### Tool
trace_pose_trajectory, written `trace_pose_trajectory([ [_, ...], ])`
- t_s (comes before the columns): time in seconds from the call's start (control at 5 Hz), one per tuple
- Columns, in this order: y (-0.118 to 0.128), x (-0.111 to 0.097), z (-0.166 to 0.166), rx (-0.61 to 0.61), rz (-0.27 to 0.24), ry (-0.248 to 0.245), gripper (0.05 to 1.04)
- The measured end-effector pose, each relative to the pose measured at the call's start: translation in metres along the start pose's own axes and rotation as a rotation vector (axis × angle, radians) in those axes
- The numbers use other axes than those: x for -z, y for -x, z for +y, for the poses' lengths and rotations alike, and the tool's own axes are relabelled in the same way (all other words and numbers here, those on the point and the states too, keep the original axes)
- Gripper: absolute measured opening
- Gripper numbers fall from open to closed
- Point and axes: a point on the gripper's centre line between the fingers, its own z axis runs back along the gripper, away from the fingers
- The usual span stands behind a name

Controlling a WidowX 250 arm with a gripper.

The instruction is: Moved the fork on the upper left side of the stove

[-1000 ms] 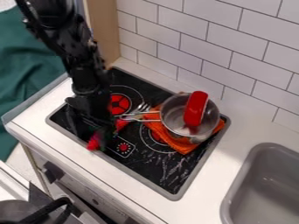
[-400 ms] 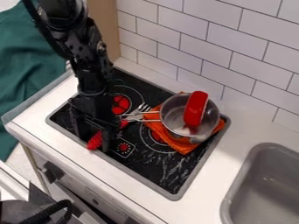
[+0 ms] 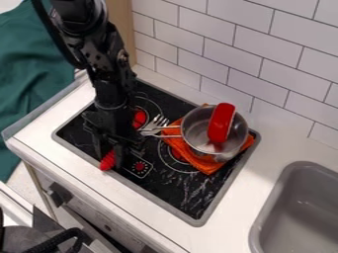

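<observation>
The fork with silver metal tines and a red handle point(image 3: 155, 124) lies on the left part of the black, grey-rimmed stovetop point(image 3: 173, 185), slanting from the near left edge towards the pot. Its tines point to the far right, just beside the pot's thin metal handle point(image 3: 173, 136), and the end of its red handle lies near the near left rim. The black two-finger tool point(image 3: 109, 159) hangs over that red handle, open, its fingers apart with the handle's end showing between them; whether they touch it, I cannot tell. The arm comes in from the upper left and covers the middle of the fork

The round silver metal pot point(image 3: 197, 134) stands right of the fork, on a crumpled orange cloth point(image 3: 206, 165). A red oblong object point(image 3: 221, 123) leans in the pot, its upper end above the rim. The stovetop is set in a white tabletop point(image 3: 271, 147), with a grey rounded sink point(image 3: 298, 212) to the near right and a white tiled wall point(image 3: 241, 62) on the far side. Dark green fabric point(image 3: 33, 79) lies at the left
</observation>
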Motion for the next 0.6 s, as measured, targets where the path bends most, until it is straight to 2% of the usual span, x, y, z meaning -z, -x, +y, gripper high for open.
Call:
trace_pose_trajectory([
  [0.2,0.002,-0.001,0.000,-0.010,-0.012,-0.001,0.401],
  [0.4,0.012,-0.002,0.004,-0.086,-0.012,0.019,0.401],
  [0.6,0.005,-0.024,0.019,-0.220,-0.114,0.038,0.401],
])
